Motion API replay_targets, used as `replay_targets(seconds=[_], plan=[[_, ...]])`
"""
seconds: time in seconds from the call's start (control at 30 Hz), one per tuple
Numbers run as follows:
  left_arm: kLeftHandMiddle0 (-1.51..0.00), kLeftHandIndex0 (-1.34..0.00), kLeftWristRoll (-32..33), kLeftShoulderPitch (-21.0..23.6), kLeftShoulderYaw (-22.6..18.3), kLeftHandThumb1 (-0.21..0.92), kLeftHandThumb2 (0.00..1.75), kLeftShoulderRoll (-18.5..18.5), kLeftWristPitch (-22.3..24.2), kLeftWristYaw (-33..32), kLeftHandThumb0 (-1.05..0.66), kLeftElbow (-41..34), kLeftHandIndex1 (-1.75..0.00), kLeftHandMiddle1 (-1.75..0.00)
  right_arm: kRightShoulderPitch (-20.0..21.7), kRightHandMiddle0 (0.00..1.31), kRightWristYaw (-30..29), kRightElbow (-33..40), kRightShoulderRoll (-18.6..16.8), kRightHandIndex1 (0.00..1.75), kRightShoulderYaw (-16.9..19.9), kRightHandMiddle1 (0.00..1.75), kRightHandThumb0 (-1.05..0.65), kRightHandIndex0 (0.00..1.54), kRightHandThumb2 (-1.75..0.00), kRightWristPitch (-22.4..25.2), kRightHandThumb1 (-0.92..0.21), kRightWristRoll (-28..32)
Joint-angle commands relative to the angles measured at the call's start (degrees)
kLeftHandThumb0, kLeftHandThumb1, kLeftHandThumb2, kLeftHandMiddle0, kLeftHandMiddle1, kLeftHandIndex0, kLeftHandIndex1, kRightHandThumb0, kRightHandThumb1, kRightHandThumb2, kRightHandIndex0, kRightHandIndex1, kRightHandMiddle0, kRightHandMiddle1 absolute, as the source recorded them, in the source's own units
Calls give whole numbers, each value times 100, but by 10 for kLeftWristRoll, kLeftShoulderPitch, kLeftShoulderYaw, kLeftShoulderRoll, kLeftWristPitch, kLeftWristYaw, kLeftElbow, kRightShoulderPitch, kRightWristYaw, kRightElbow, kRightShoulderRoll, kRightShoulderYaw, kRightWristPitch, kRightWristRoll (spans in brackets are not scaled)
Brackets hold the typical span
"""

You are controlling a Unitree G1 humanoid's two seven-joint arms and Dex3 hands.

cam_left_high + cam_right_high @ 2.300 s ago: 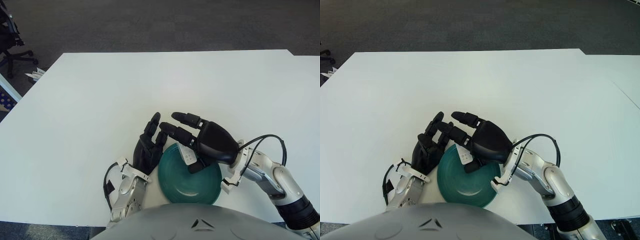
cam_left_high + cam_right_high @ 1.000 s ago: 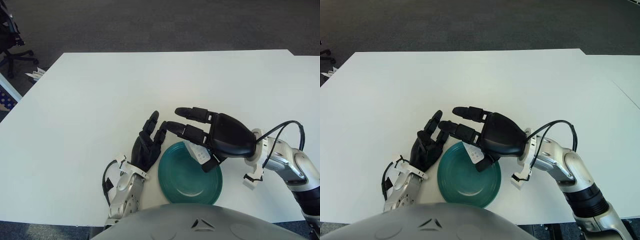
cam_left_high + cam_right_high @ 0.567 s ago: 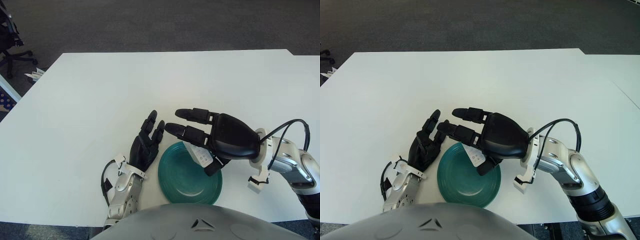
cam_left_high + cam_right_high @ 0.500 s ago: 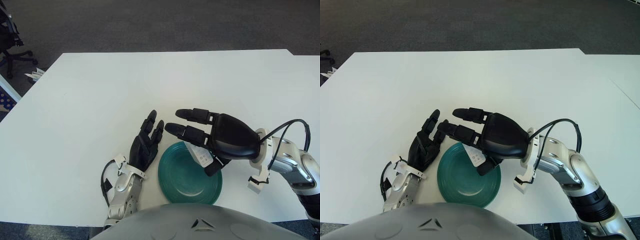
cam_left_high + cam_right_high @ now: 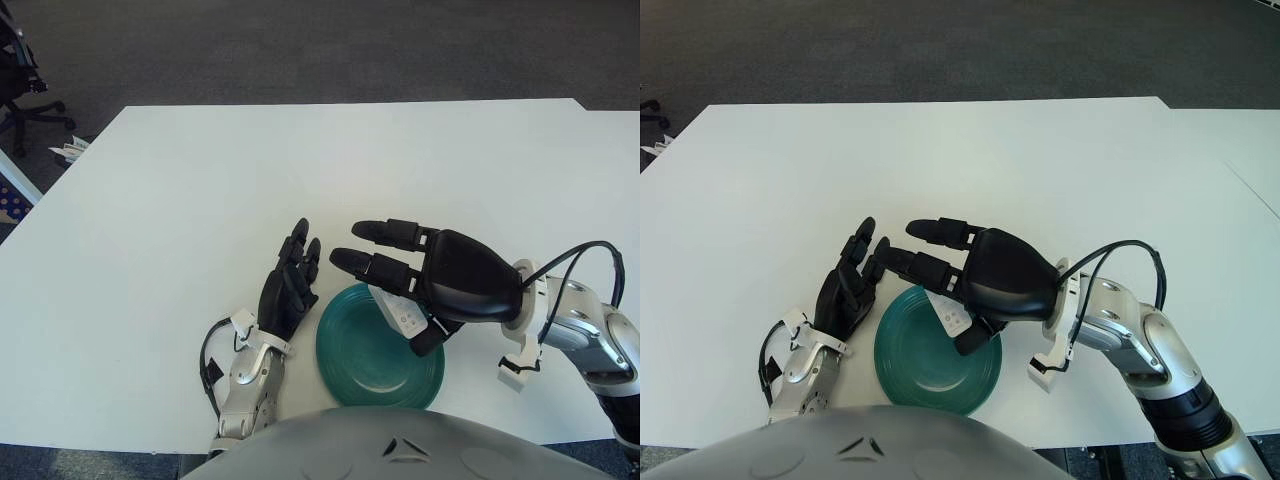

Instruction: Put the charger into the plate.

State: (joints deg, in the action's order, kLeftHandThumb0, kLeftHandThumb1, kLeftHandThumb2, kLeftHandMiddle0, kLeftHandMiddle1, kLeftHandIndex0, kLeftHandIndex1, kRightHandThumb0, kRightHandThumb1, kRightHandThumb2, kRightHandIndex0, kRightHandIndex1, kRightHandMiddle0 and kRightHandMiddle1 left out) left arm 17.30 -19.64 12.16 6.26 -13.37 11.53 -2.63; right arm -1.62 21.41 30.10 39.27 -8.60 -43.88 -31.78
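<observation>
While right robot hand (image 5: 420, 285) holds charger (image 5: 404, 318), label unreadable

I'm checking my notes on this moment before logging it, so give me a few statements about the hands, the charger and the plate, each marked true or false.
1. The charger lies alone on the table, far from both hands. False: the right hand grips it over the plate.
2. The plate is dark green and sits at the table's near edge. True.
3. The left hand holds the plate by its rim. False: it shows just left of the plate, fingers extended, holding nothing.
4. The charger is white. True.
5. The right hand's two upper fingers point toward the robot's left. True.
6. A second plate sits at the far side of the table. False: only one plate shows.
</observation>
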Motion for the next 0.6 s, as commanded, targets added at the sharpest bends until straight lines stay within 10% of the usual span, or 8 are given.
replay_targets(seconds=[0.0,0.57], plan=[[0,-3,4,-7,5,92,116,29,38,-26,-102,-6,-1,0,6,0,17,-3,14,0,-3,0,-105,0,-96,-2,-92,13],[-3,-6,58,-16,8,92,115,40,74,-47,-103,-29,-5,-1,18,0,68,-17,38,0,-13,0,-105,0,-85,-12,-92,20]])
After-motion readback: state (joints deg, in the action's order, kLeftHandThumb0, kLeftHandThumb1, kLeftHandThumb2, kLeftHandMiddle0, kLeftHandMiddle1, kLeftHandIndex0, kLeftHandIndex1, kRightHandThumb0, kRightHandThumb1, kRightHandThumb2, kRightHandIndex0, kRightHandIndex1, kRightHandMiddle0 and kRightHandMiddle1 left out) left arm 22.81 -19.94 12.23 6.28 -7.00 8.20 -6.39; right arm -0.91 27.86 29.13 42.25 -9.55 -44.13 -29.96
